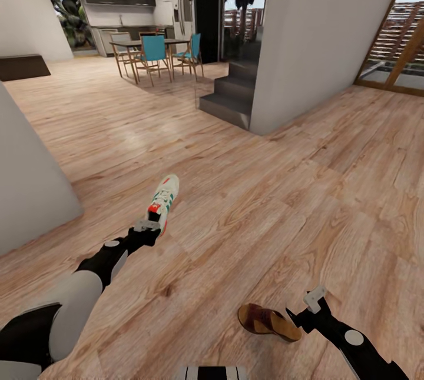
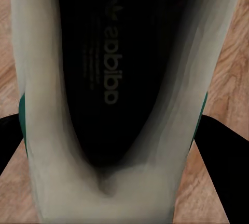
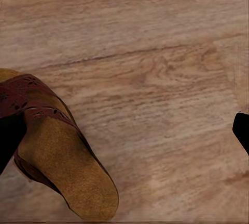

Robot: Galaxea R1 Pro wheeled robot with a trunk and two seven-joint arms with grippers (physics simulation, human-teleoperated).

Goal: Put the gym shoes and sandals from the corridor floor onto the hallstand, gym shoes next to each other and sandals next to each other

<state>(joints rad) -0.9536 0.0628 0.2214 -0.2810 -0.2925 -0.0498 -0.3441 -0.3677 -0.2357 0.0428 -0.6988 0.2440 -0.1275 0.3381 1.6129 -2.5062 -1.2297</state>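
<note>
White gym shoe (image 1: pixel 164 199) is clamped at its heel by the left gripper (image 1: pixel 147 228); right gripper (image 1: pixel 297 316) fingers spread wide, one above the brown sandal (image 1: pixel 268 321).

Black arms, white shells, round grey joint caps, pale-grey wrist brackets

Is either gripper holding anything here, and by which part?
Left gripper grips a gym shoe at its heel. The right gripper does not hold the sandal.
</note>
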